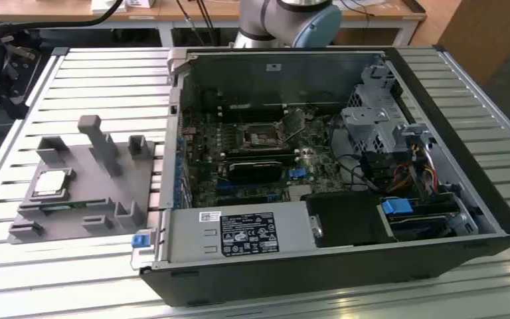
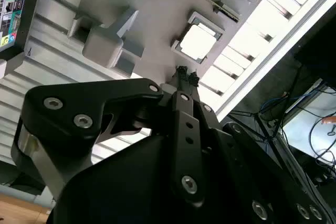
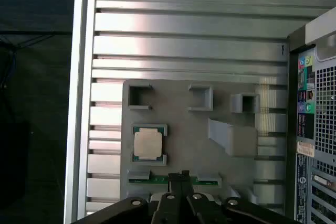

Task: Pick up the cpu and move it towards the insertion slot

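The cpu (image 1: pixel 51 183) lies flat in a square pocket of a grey holder block (image 1: pixel 87 199) on the slatted table, at the exterior view's left. It is a pale silver square (image 3: pixel 147 144) with a dark green rim (image 2: pixel 198 42). My gripper (image 3: pixel 181 176) hangs above the holder with its black fingertips (image 2: pixel 181 71) pressed together and nothing between them. It is shut, off to one side of the cpu and not touching it. The insertion slot (image 1: pixel 262 138) is the square socket with a dark centre on the motherboard inside the open computer case.
The open black computer case (image 1: pixel 432 219) fills the exterior view's right, with drive cages, cables and a power supply (image 1: pixel 237 234). Upright grey posts (image 1: pixel 95 143) rise from the holder. A green memory stick (image 3: pixel 157 180) lies in the holder near the cpu. The slatted table (image 1: pixel 104 80) surrounds it.
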{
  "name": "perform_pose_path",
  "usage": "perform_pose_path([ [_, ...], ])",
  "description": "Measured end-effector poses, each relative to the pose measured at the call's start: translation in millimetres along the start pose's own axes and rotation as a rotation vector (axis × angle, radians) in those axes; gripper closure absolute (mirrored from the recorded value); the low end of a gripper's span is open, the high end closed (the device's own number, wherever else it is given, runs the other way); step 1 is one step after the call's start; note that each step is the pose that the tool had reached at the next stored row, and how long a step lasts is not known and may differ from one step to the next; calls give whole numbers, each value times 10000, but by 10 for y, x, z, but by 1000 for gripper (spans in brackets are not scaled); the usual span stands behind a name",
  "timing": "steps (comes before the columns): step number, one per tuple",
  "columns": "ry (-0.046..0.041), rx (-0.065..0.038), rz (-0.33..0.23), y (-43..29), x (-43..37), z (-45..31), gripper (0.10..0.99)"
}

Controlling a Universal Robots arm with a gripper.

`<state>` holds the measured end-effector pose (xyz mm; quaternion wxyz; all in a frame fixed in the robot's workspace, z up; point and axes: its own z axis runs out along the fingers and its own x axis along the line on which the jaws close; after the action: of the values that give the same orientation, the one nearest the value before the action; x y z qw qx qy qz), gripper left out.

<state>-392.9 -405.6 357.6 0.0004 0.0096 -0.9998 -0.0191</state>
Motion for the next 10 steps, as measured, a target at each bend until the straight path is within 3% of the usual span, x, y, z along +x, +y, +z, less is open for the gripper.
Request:
perform_pose_path([
  [6,2,1,0,0,8,-1,980],
  [10,0,0,0,1,58,0,980],
])
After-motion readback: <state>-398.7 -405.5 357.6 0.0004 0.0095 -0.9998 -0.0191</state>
